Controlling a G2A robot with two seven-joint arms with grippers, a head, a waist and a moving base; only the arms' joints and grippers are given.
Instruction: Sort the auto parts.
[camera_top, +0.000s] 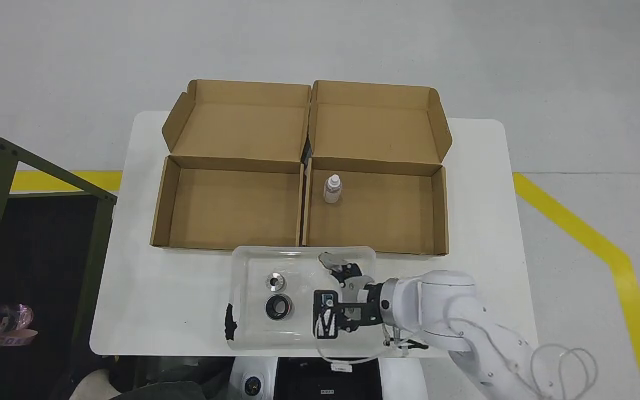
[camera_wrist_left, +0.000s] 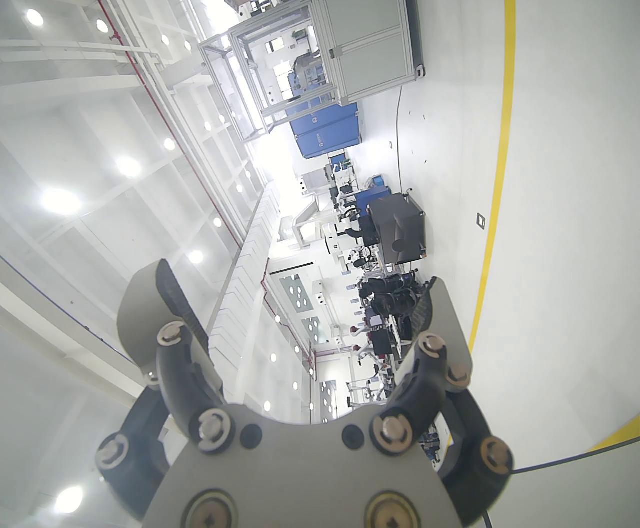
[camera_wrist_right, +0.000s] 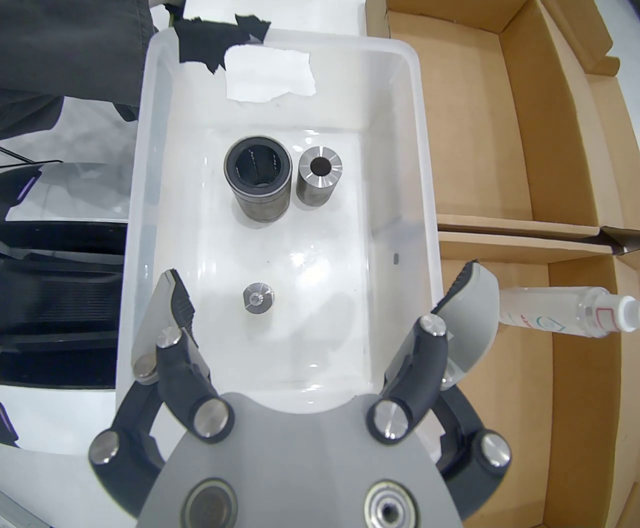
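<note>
Down in the clear bin (camera_wrist_right: 422, 165) at the table's near edge sit the three metal parts. A large dark sleeve (camera_wrist_right: 257, 177) with a hollow bore stands upright. Just beside it stands a smaller grey cylinder (camera_wrist_right: 319, 176) with a dark hole in its top. I cannot tell whether the two touch. A much smaller round piece (camera_wrist_right: 258, 298) sits alone on the bin floor, apart from that pair and nearer to my right gripper (camera_wrist_right: 322, 277).

That gripper hangs over the bin with its fingers spread wide and nothing between them. In the wrist view the little piece lies in the gap between the two fingers. From above, my right gripper (camera_top: 342, 266) is over the bin's right end, while the sleeve (camera_top: 279, 306) and the grey cylinder (camera_top: 273, 282) are toward the left end.

Black tape (camera_wrist_right: 220, 35) and a white paper scrap (camera_wrist_right: 270, 72) are stuck at the bin's far end from my wrist.

Beyond the bin, two open cardboard boxes lie side by side. The left box (camera_top: 230, 210) has nothing on its floor. The right box (camera_top: 390, 215) holds a small clear bottle (camera_top: 332, 188) with a white cap, close to the wall it shares with the left one.

My left gripper (camera_wrist_left: 300, 277) points roughly level, out across the hall, fingers wide apart and holding nothing.
</note>
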